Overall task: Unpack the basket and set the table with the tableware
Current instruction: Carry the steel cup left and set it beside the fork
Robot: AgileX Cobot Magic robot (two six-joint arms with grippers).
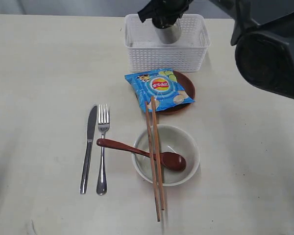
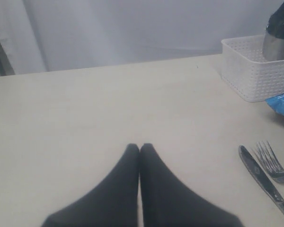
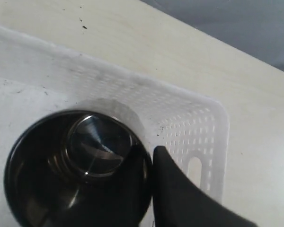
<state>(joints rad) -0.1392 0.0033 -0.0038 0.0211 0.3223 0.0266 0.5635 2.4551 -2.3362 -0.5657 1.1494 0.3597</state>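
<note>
The white basket (image 1: 166, 58) stands at the back of the table (image 1: 39, 73). Inside it a steel cup (image 1: 167, 33) hangs tilted. My right gripper (image 1: 164, 22) is shut on the cup's rim. In the right wrist view one finger presses the outside of the cup (image 3: 80, 170) and the other is inside, so the right gripper (image 3: 151, 151) pinches the wall. My left gripper (image 2: 139, 147) is shut with nothing in it, well above bare table left of the knife (image 2: 262, 182) and fork (image 2: 274, 165). Laid out in front: knife (image 1: 89, 147), fork (image 1: 103, 147), bowl (image 1: 186, 142), red spoon (image 1: 137, 151), chopsticks (image 1: 154, 161), brown plate (image 1: 187, 81).
A blue chip bag (image 1: 159, 88) lies on the brown plate just in front of the basket. The spoon and the chopsticks rest across the bowl. The right arm's dark bulk (image 1: 269, 54) hangs over the back right corner.
</note>
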